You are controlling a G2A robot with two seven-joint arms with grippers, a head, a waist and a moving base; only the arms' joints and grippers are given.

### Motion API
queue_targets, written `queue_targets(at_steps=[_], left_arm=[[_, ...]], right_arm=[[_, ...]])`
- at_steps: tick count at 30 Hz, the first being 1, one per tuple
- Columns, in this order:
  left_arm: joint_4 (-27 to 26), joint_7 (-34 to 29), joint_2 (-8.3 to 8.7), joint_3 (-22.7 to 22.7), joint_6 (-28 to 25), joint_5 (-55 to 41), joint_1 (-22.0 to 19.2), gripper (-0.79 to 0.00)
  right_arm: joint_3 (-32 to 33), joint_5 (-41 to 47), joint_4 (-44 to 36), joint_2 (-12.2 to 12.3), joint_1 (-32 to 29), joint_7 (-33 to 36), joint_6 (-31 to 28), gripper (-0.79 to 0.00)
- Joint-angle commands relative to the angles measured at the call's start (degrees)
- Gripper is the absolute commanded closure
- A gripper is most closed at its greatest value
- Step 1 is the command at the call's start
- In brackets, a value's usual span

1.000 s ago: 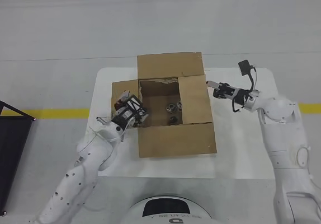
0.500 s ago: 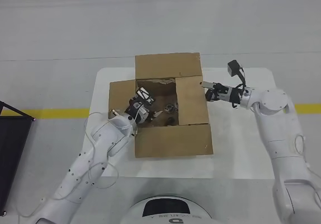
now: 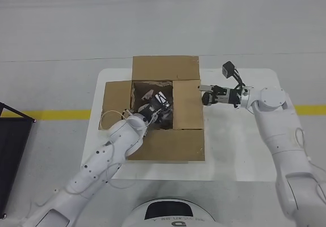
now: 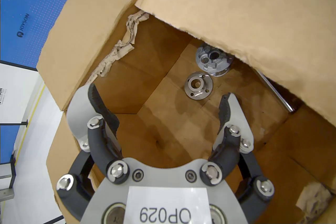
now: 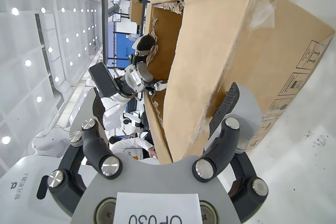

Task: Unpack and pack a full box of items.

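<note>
Found cardboard box standing on white bench, flaps open. Observed left pincer lowered inside box, fingers spread wide, gripping nothing. Recorded smaller flanged metal disc on box floor just beyond left pincer's fingertips, larger metal disc just beside it, and metal rod partly hidden under right flap. Noted right pincer at outer edge of right flap, fingers apart, flap edge between them; contact not determinable.
</note>
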Motion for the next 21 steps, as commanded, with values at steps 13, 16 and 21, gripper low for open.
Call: queue_targets(at_steps=[13, 16, 21], left_arm=[[-1.37, 11.90, -2.33, -0.20, 6.75, -6.75, -1.37, -0.785], [-4.62, 12.15, -2.20, -0.59, 5.54, -5.57, -0.96, -0.785], [-4.41, 8.76, -3.82, 3.12, 5.74, -6.42, -5.16, -0.785]], right_arm=[[2.55, 6.40, 8.85, 1.01, 2.89, 1.10, -1.55, -0.785], [4.69, 8.69, 9.70, 1.65, 2.46, 2.21, -3.45, -0.785], [12.52, 16.06, 7.39, 3.67, -1.39, 4.31, -10.10, -0.785]])
